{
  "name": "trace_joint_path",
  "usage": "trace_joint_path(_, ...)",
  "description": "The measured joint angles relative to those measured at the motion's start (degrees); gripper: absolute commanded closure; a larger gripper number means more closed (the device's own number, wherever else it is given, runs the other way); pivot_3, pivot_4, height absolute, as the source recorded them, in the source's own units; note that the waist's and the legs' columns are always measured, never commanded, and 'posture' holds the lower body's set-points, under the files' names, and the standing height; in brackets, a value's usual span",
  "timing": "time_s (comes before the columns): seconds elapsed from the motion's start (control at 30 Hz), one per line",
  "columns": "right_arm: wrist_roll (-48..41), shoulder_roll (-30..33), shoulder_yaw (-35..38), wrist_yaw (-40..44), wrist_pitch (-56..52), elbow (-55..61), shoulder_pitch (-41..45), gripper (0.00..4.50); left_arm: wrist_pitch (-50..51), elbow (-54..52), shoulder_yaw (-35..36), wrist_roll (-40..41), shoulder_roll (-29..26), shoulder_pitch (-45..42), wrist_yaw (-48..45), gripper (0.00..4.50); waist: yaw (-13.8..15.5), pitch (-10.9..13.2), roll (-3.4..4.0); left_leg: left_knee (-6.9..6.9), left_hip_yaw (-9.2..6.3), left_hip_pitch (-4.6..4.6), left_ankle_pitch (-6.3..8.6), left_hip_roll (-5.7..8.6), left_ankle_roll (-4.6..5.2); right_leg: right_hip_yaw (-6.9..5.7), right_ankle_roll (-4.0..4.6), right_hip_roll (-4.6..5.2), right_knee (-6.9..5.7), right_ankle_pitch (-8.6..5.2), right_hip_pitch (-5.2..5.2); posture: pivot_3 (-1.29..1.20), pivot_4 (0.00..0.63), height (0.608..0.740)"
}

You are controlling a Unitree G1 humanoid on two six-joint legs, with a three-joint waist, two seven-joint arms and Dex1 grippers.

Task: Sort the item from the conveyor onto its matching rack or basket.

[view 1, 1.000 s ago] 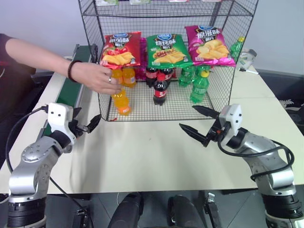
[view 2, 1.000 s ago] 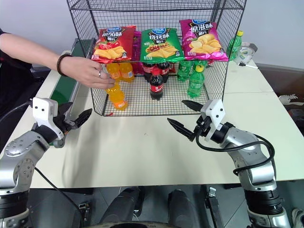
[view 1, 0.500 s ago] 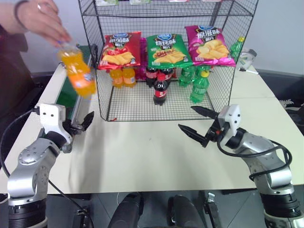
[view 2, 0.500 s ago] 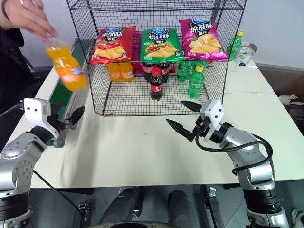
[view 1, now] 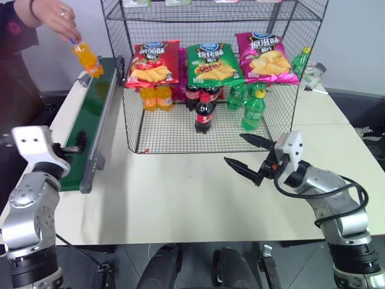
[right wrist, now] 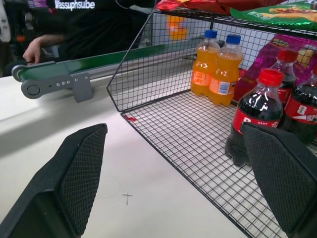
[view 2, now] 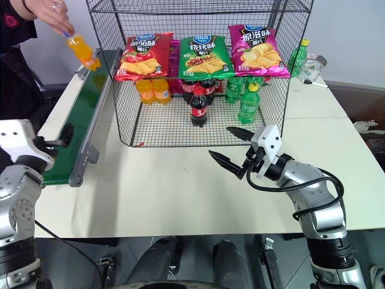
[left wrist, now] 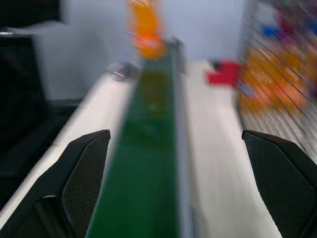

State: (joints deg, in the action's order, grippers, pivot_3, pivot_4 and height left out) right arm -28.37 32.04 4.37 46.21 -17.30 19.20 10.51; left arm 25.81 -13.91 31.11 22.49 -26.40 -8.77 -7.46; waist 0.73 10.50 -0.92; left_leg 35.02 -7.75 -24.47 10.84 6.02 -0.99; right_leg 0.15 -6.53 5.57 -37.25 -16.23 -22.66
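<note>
Since half a second ago the person's hand (view 1: 57,18) has carried the soda (view 1: 86,58) from near my left arm to the far end of the conveyor (view 1: 90,114), and my left end effector (view 1: 77,146) has swung out over the belt by the table's (view 1: 180,198) left edge. The soda is a small clear bottle of orange drink with a blue cap and orange label, held tilted by its cap just above the belt. My left end effector is spread wide, grasping nothing. My right end effector (view 1: 248,155) hangs with its fingers apart and empty over the table, in front of the rack (view 1: 135,129).
</note>
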Motion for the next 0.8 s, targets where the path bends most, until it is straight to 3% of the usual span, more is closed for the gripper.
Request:
trace_joint_path(0.2, 0.0, -1.5, -2.0, 0.2, 0.0, -0.9, 2.2, 0.0, -0.3, 2.2, -0.5, -0.6, 1.7, -1.0, 1.2, 0.07, 0.0, 0.0, 0.0, 0.01, 0.0, 0.0, 0.0, 0.01, 0.0, -0.01, -0.05, -0.01, -0.01, 0.03, 0.0, 0.0, 0.15, 0.74)
trace_joint_path(0.8, 0.1, -3.5, -4.3, -2.6, -1.7, 1.2, 2.2, 0.0, -6.2, 12.7, -5.0, -8.2, -0.6, -5.6, 1.8, 0.07, 0.0, 0.0, 0.0, 0.0, 0.0, 0.0, 0.0, 0.01, 0.0, -0.02, -0.07, -0.01, -0.02, 0.04, -0.05, 0.0, 0.15, 0.74)
